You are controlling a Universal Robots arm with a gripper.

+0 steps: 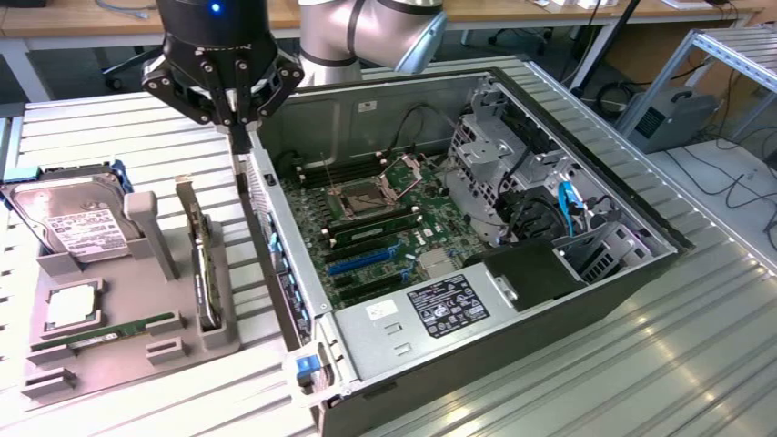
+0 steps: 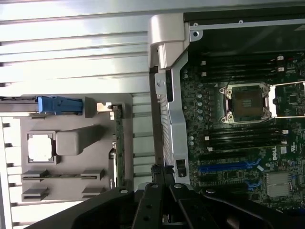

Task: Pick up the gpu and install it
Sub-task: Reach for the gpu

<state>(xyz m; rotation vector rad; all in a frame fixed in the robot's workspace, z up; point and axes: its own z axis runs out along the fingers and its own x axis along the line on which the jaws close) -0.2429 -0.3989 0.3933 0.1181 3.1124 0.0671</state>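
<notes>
The gpu stands on its long edge in a slot of the grey holder tray, left of the open computer case in the exterior view. In the wrist view the gpu is seen edge-on as a thin dark-green strip. My gripper hangs shut and empty above the case's near wall, up and to the exterior view's right of the card. In the wrist view the gripper has its fingers pressed together over the case's metal edge. The motherboard lies exposed, with blue expansion slots.
On the tray sit a hard drive with a white label, a square processor chip and a green RAM stick. Inside the case are a drive cage, cables and a power supply. A ribbed metal table surrounds everything.
</notes>
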